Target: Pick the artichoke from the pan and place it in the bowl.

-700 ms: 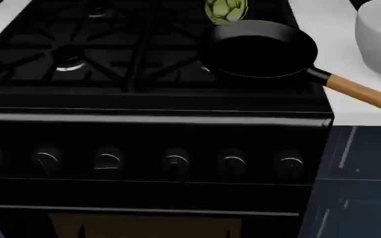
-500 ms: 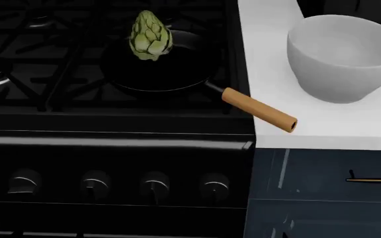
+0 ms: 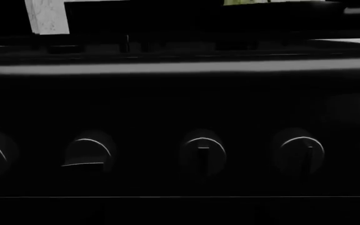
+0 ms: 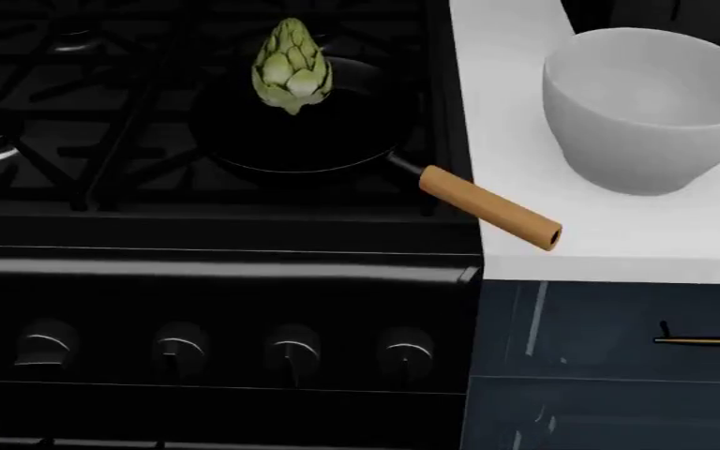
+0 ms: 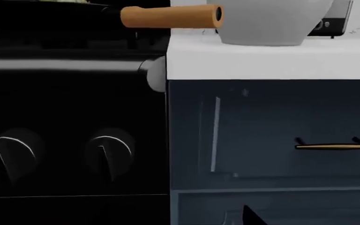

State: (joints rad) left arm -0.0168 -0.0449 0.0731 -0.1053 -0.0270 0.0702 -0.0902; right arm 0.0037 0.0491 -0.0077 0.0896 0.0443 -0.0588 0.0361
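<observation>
Artichoke [image 4: 292,66] sits in the pan [image 4: 297,131], toward its far rim, tip up and slightly tilted; compared with half a second ago it has shifted a touch right and up in the head view and looks more upright, so it seems to be settling or wobbling, not resting dead still. The bigger change is from 0.7 s ago: the head view has swung so pan, wooden handle [image 4: 490,207] and white bowl [image 4: 651,105] are all in frame now, which suits lining up the pick. Bowl stands on the white counter [image 4: 510,84] just right of the stove [image 4: 210,262], well apart from the artichoke, handle pointing out in front of it. Right gripper's tips show set apart at the bottom of its wrist view, so its jaws look open. Both wrist cameras sit low, facing the stove front: left sees knobs [image 3: 203,152], right sees knobs, handle, bowl and a drawer pull [image 5: 336,146]. Judgement: both arms are below cooktop level, far from the artichoke; the reach hasn't begun.
</observation>
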